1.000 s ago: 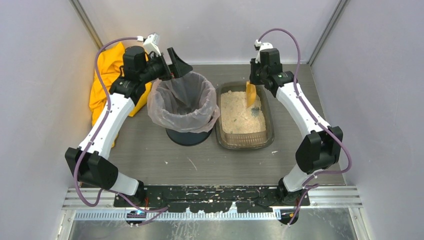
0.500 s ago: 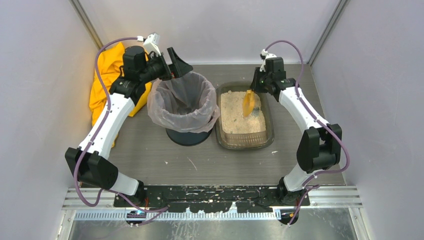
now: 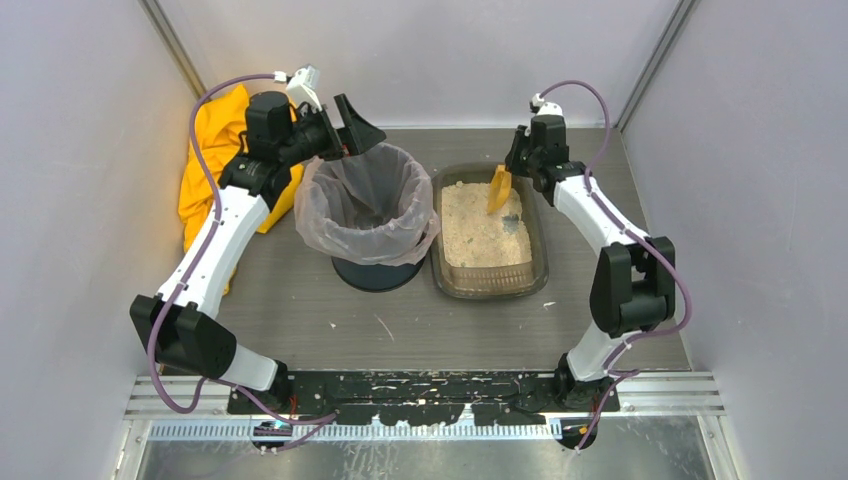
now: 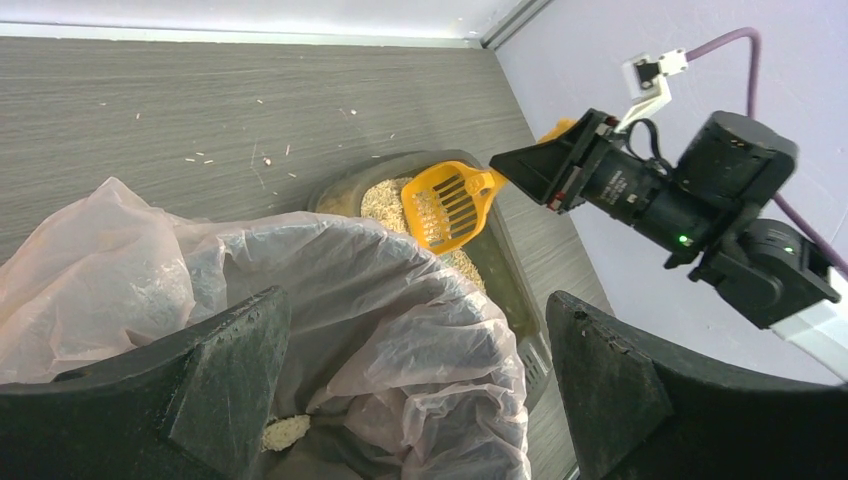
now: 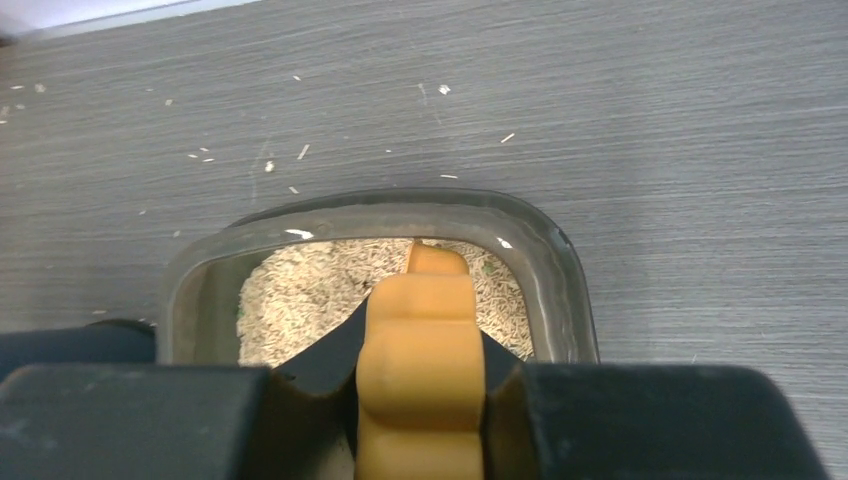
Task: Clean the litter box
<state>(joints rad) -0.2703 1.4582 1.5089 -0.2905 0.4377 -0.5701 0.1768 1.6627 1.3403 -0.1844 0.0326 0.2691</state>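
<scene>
Round black bin [image 3: 376, 276] sits mid-tabletop with a clear plastic bag liner [image 3: 322, 215] flopped over its rim, and there's a pale clump of litter down inside the bag [image 4: 285, 432]. An orange slotted plastic scoop [image 3: 498, 190] is up off the grey wood-grain tabletop [image 3: 400, 320], right of the bin, blade angled down. A crumpled yellow cloth [image 3: 205, 170] is shoved in the back-left corner. Pale crumbs [image 3: 384, 327] are scattered about.

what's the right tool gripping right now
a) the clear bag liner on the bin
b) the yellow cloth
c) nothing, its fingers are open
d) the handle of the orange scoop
D: the right tool is shut on the handle of the orange scoop, whose slotted head hangs over the far end of the litter box.
</scene>
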